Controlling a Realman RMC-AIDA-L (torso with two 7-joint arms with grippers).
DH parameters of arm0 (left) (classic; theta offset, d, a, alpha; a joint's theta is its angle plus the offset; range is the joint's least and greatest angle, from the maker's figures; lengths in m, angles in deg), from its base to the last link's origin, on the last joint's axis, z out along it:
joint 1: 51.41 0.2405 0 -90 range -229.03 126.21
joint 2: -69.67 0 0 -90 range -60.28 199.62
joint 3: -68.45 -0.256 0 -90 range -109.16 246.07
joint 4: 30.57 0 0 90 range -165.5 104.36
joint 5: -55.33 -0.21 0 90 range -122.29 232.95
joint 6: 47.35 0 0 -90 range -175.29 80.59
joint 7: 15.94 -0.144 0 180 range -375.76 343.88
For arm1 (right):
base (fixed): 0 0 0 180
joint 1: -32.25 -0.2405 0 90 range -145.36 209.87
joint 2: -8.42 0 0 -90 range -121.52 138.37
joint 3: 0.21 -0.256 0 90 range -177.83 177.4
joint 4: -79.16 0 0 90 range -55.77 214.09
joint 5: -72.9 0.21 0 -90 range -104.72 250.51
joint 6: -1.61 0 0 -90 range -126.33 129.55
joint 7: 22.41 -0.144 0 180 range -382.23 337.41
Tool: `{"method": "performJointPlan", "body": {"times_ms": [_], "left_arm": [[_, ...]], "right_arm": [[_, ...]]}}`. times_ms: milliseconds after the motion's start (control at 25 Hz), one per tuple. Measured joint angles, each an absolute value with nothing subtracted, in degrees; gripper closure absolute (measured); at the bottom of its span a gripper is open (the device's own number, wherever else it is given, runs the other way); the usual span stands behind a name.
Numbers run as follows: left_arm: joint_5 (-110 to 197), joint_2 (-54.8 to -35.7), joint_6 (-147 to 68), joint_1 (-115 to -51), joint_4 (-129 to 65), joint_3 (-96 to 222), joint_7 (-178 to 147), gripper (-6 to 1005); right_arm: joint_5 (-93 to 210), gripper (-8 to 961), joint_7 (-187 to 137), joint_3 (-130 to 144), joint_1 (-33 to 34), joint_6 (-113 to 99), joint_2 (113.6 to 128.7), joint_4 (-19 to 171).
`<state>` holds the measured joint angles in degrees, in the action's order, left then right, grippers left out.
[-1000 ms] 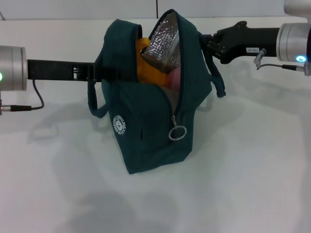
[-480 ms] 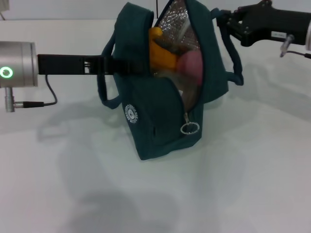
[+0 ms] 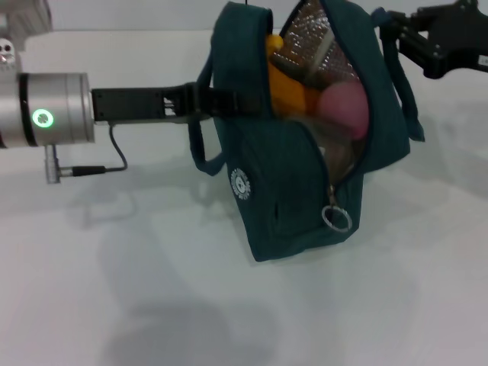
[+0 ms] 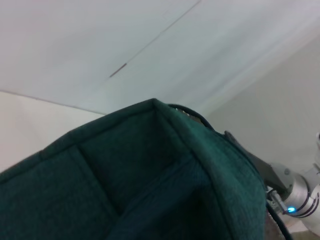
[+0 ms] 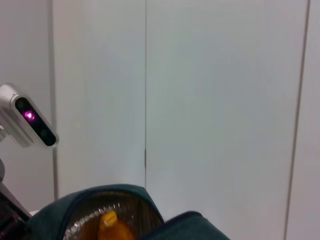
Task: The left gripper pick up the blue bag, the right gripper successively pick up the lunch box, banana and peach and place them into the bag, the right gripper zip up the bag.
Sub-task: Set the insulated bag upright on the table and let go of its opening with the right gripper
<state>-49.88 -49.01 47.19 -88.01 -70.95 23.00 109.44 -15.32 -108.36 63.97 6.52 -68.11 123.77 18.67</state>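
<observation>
The blue bag (image 3: 297, 175) stands at the middle of the white table (image 3: 152, 305), its mouth gaping and the zip ring (image 3: 336, 219) hanging low on its front. From nine o'clock the left gripper (image 3: 229, 103) reaches in and is clamped on the bag's near wall by the handle. Inside, the banana (image 3: 288, 90) lies against the foil lining, with the peach (image 3: 345, 109) beside it toward three o'clock. The right gripper (image 3: 393, 27) sits at two o'clock, at the bag's far wall; it is clenched on the bag.
</observation>
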Motion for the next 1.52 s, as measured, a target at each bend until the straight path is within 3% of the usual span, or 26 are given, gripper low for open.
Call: {"method": "performJointPlan", "body": {"times_ms": [400, 1080, 1520], "left_arm": [[-50.60, -49.58, 44.05, -88.84, -64.14, 22.70, 106.98, 968], [-50.31, -49.86, 41.50, -91.81, -61.17, 16.84, 106.81, 965], [-50.18, -49.60, 39.24, -91.89, -61.17, 17.87, 106.72, 964]], "right_arm": [[-15.73, 890, -108.27, 64.12, 9.46, -68.83, 123.64, 19.18], [-10.95, 891, -108.29, 64.48, 7.39, -67.45, 124.23, 23.42], [-10.54, 892, -106.29, 65.73, 9.51, -67.53, 124.39, 24.53]]}}
